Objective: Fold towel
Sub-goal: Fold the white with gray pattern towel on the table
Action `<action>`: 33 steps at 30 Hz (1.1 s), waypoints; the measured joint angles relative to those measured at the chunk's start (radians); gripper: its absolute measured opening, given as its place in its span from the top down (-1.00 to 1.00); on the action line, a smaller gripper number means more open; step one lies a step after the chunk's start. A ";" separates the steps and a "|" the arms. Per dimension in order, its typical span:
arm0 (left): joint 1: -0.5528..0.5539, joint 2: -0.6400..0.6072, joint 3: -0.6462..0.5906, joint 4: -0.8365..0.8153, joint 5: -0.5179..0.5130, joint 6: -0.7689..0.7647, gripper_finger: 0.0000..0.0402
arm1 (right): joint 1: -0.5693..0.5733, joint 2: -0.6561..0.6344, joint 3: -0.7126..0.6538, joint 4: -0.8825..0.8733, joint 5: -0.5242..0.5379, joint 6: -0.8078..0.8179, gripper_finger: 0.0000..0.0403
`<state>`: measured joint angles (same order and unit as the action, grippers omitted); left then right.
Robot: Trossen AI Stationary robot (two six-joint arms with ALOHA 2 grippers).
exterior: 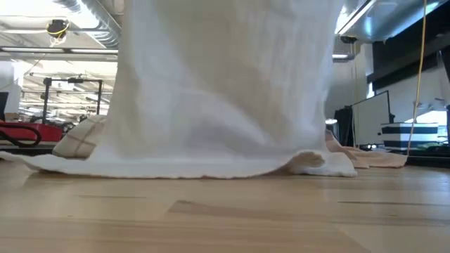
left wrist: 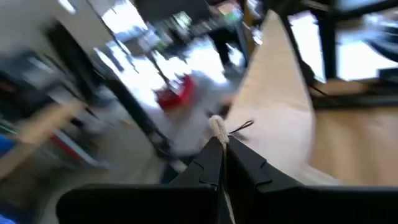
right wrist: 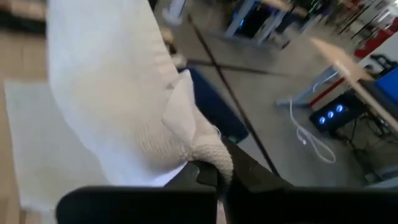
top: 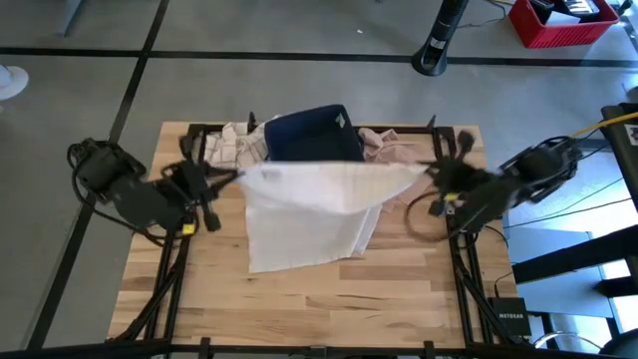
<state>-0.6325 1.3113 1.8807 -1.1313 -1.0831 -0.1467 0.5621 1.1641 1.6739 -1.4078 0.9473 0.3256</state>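
The left claw (top: 237,176) is pinched tight on one upper corner of the white towel (top: 309,214), and in its own wrist view a small tuft of cloth pokes out from between the closed fingers (left wrist: 211,163). The right claw (top: 427,171) is closed on the opposite upper corner, with a thick bunch of fabric gathered at its tips (right wrist: 214,165). Both corners are held up over the middle of the table (top: 299,299), the top edge stretched between the two claws and sagging a little.

From that edge the towel hangs down as a curtain. In the low view its lower part reaches the table and spreads flat toward the camera, so part of its length lies on the wood while the rest is lifted.

The cloth looks light and entirely limp: it drapes, wrinkles and bunches wherever it is gripped, and holds no shape by itself. The weave seems slightly textured, so I judge a corner pinch grips well, though a thin edge could slip free if pulled hard. It is not fragile. The corners are the right places to hold, since they control the whole edge and keep it even for laying over.

Behind the towel, at the far side of the table, lie a dark blue bin (top: 311,135), a plaid cloth (top: 231,147) and a pinkish cloth (top: 391,150), close enough that the hanging sheet may drag on them.
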 joint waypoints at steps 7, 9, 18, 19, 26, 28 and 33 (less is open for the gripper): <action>-0.114 0.001 -0.177 -0.202 0.139 -0.431 0.97 | 0.000 0.001 -0.324 0.159 -0.154 0.101 0.98; -0.148 0.002 -0.242 -0.198 0.162 -0.517 0.97 | 0.000 0.001 -0.427 0.263 -0.203 0.100 0.98; -0.199 0.002 -0.590 -0.174 0.197 -0.917 0.97 | -0.038 0.009 -0.853 0.778 -0.319 0.086 0.97; -0.199 0.002 -0.627 -0.157 0.201 -0.945 0.97 | -0.046 0.016 -0.896 0.839 -0.330 0.079 0.97; -0.197 0.002 -0.785 -0.092 0.247 -1.057 0.97 | -0.124 0.130 -1.072 1.171 -0.460 0.034 0.97; -0.197 0.001 -0.806 -0.094 0.261 -1.080 0.97 | -0.145 0.178 -1.076 1.197 -0.494 0.037 0.96; -0.197 0.001 -0.827 -0.172 0.304 -1.167 0.97 | -0.200 0.281 -1.076 1.225 -0.578 0.069 0.81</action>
<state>-0.8291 1.3125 1.0541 -1.3028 -0.7795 -1.3135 0.3620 1.4451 0.5978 -0.1832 0.3697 0.3945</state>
